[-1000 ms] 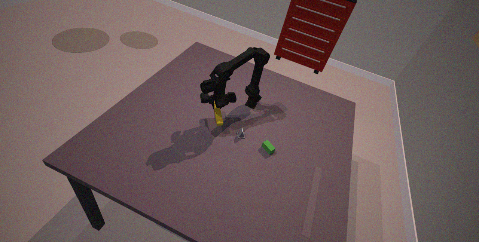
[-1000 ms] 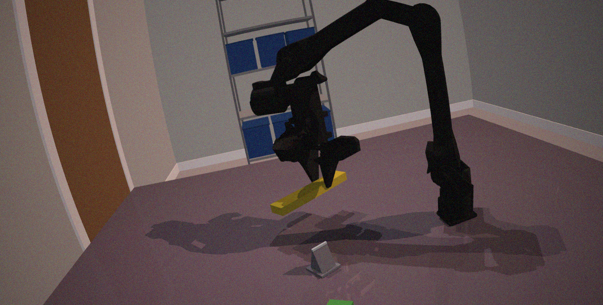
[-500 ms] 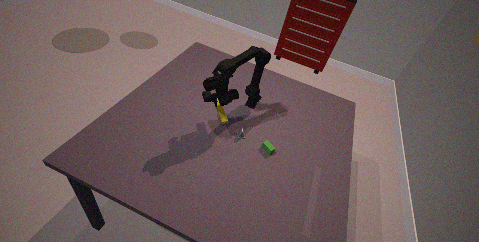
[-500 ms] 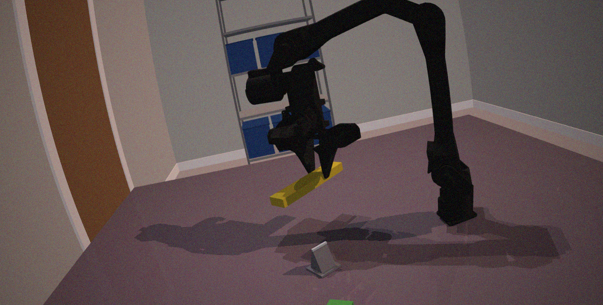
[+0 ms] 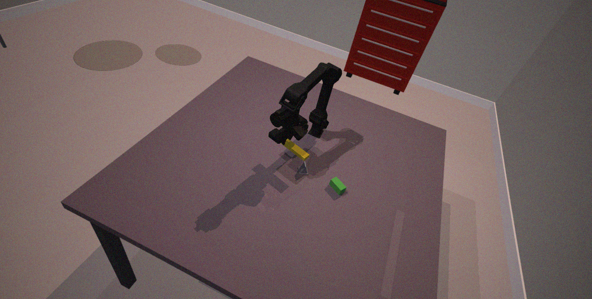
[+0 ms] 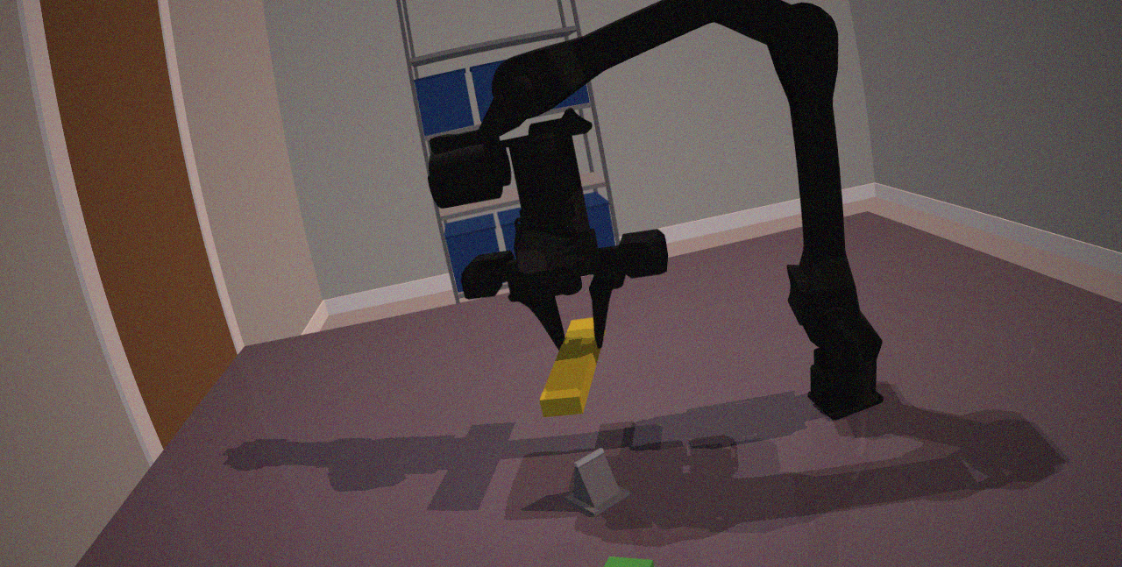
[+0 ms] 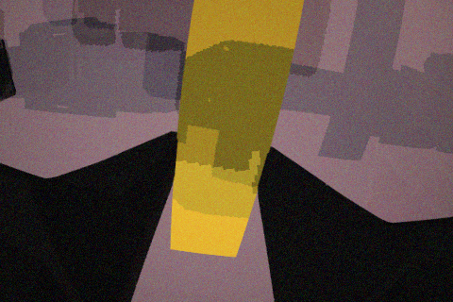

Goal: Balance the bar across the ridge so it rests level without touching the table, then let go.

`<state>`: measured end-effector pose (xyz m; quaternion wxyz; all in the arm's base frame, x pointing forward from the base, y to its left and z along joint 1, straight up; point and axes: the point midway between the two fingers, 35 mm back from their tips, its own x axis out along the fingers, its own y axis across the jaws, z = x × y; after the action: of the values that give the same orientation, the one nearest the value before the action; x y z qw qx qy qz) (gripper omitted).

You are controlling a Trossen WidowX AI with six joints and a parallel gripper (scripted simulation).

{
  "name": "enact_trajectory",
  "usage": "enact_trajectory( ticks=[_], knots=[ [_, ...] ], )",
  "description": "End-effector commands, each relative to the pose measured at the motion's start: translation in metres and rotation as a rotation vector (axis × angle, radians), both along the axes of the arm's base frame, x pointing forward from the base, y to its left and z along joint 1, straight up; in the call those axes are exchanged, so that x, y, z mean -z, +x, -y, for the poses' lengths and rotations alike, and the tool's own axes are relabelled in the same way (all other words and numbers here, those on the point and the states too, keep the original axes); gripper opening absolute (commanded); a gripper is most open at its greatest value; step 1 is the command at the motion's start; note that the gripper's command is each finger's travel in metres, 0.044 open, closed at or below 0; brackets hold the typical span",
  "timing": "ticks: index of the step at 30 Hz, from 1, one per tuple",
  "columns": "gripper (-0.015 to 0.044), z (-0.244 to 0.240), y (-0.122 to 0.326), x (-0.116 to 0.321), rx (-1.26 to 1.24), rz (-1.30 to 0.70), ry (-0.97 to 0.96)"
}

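Matt yellow bar [image 6: 571,375] — matt table [image 6: 941,343]

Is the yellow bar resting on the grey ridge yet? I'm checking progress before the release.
No: in the exterior view the yellow bar hangs in the gripper, well above the grey ridge.
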<state>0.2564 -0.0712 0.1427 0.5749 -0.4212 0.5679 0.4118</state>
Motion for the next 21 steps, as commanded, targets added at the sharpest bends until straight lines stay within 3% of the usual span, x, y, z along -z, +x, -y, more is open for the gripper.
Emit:
enact_trajectory(
  ticks=[1, 21],
  knots=[
    [0.0000, -0.013, 0.002, -0.002, -0.135, 0.006, -0.003],
    [0.0000, -0.080, 0.031, -0.003, -0.827, 0.007, -0.011]
  ],
)
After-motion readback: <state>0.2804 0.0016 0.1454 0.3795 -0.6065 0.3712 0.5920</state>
